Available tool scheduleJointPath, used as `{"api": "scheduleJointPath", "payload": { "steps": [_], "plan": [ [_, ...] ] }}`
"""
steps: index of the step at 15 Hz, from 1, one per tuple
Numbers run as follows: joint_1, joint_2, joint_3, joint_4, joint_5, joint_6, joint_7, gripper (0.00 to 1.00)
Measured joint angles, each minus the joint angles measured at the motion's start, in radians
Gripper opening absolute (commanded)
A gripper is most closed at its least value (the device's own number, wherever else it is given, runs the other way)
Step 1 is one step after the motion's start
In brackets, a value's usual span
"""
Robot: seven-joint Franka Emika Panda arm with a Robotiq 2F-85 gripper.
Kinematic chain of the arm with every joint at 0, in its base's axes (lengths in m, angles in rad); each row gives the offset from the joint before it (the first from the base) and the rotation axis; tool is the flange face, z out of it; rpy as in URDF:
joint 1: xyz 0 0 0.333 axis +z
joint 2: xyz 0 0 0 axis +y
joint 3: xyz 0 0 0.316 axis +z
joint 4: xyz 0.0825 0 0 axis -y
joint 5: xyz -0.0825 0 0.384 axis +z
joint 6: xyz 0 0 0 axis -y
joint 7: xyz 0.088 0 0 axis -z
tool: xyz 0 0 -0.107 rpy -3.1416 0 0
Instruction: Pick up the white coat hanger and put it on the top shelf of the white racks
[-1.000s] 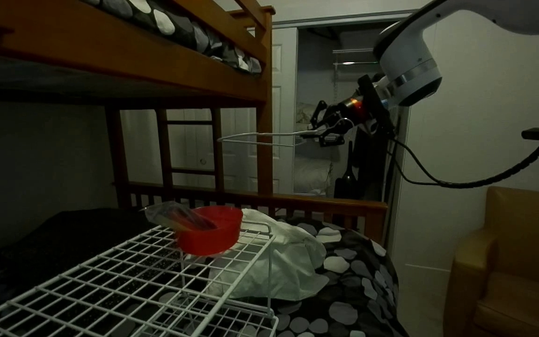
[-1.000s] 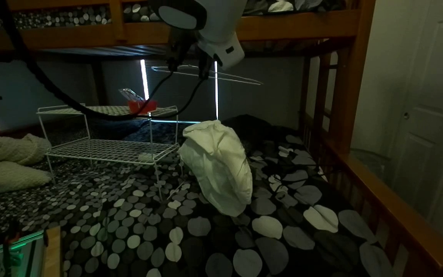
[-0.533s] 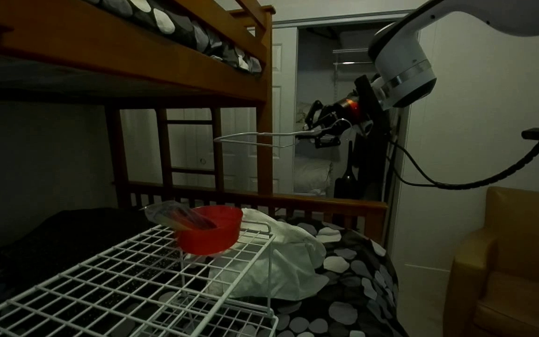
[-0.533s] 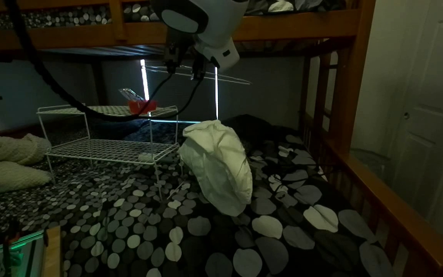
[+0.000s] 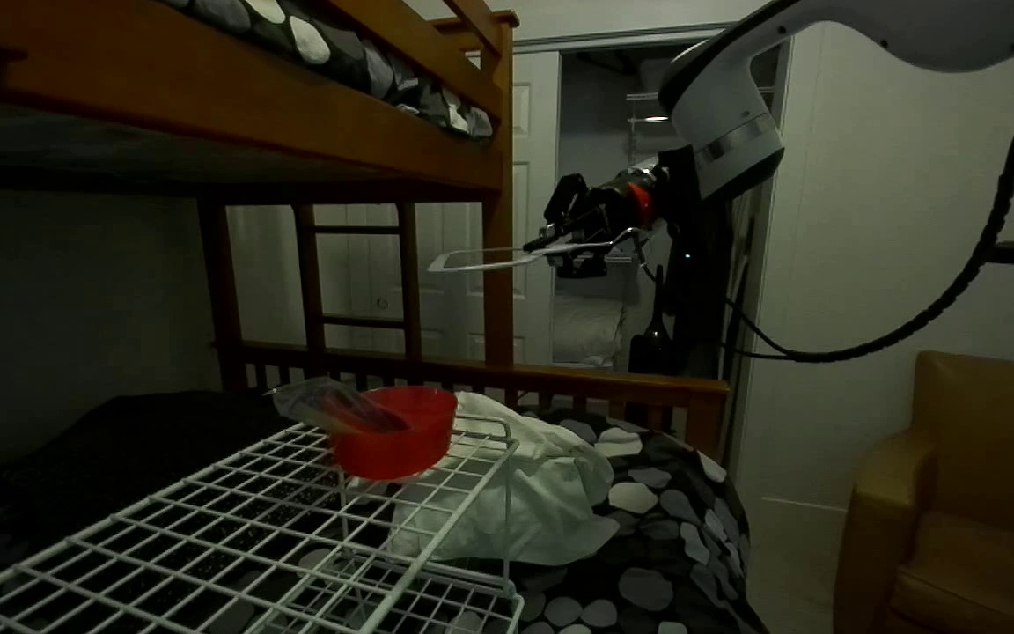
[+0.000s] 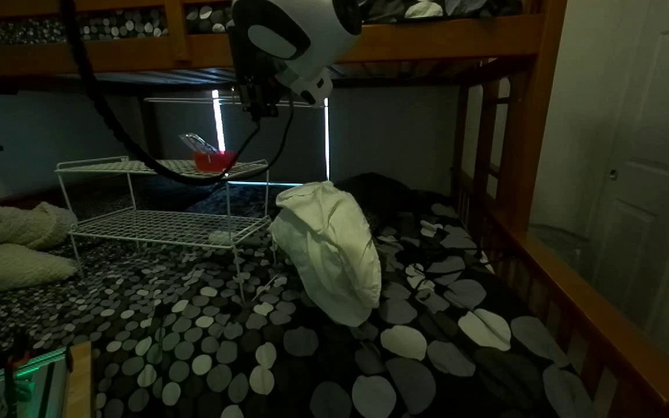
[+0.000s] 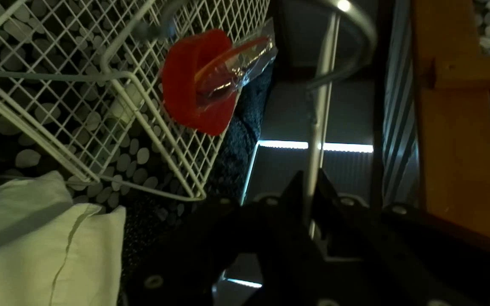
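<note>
A white coat hanger (image 7: 313,161), slim-framed with a curved hook (image 7: 369,37) at one end, is held in the air, gripped partway along. It is nearly flat, higher than the top shelf (image 5: 234,537) and, in an exterior view, well apart from it. The white wire rack (image 6: 160,228) stands upright, its two open grid shelves one above the other, the lower shelf (image 6: 131,223) level beneath the top one.

Bedroom in a home, orange-brown wooden bunk bed (image 5: 296,114), black bedding (image 6: 288,380) with grey and white dots, tan padded armchair (image 5: 956,493), white panelled door (image 6: 645,180) with round knob (image 6: 613,174), open grey-walled closet (image 5: 591,154)
</note>
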Motion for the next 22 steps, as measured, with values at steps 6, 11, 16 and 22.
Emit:
{"api": "scheduleJointPath", "payload": {
  "steps": [6, 11, 16, 22],
  "plan": [
    [0.035, 0.078, 0.031, 0.08, 0.0, -0.183, -0.211, 0.01],
    [0.092, 0.188, 0.098, 0.179, 0.0, -0.305, -0.273, 0.01],
    [0.12, 0.3, 0.121, 0.256, -0.054, -0.339, -0.233, 0.01],
    [0.113, 0.332, 0.1, 0.284, -0.181, -0.263, -0.161, 0.01]
  ]
}}
